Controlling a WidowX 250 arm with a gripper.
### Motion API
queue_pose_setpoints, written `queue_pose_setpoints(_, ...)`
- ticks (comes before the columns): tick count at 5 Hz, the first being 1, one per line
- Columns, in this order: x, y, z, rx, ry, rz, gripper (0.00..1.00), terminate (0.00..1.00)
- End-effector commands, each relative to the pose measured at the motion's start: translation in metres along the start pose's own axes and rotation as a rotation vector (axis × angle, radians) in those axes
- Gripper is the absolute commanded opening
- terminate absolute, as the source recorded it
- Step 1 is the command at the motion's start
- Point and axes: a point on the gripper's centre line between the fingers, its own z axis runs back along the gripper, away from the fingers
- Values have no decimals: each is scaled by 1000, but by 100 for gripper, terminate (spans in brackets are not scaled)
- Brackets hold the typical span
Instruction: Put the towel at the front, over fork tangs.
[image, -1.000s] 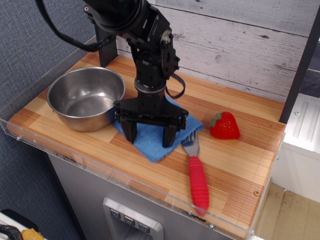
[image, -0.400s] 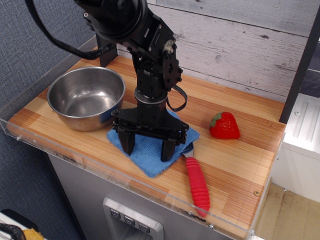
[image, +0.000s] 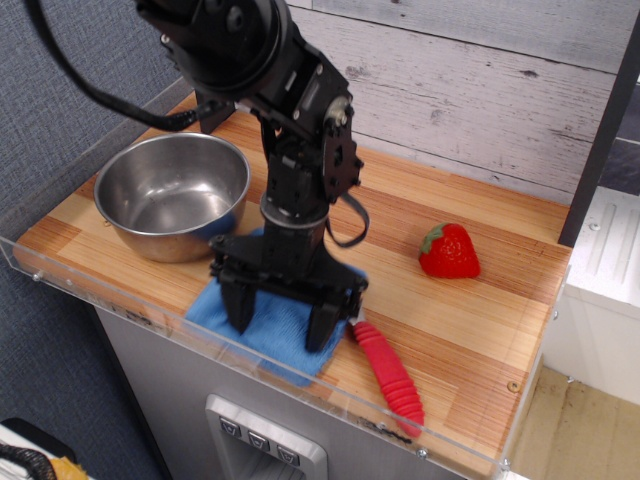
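The blue towel (image: 270, 335) lies flat at the front edge of the wooden counter, right of the steel bowl (image: 170, 193). My gripper (image: 279, 325) stands upright on it, jaws spread wide, both fingertips (image: 237, 314) pressing down on the cloth. The fork's ribbed red handle (image: 390, 374) sticks out to the right from under the towel's right edge, angled toward the front. The fork tangs are hidden under the towel and gripper.
A red toy strawberry (image: 449, 252) sits at the right. A clear plastic rim (image: 200, 345) runs along the counter's front edge, close to the towel. The wood-plank wall stands behind.
My gripper has dragged the towel toward the front and left edge. The fork tangs, seen before, are now covered, and the red handle has swung and shifted forward.
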Motion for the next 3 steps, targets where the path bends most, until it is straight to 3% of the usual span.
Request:
queue_pose_setpoints(1, 17, 0, 42, -7, -143, 2, 100, 0)
queue_pose_setpoints(3, 25, 7, 73, -6, -217, 45, 100, 0)
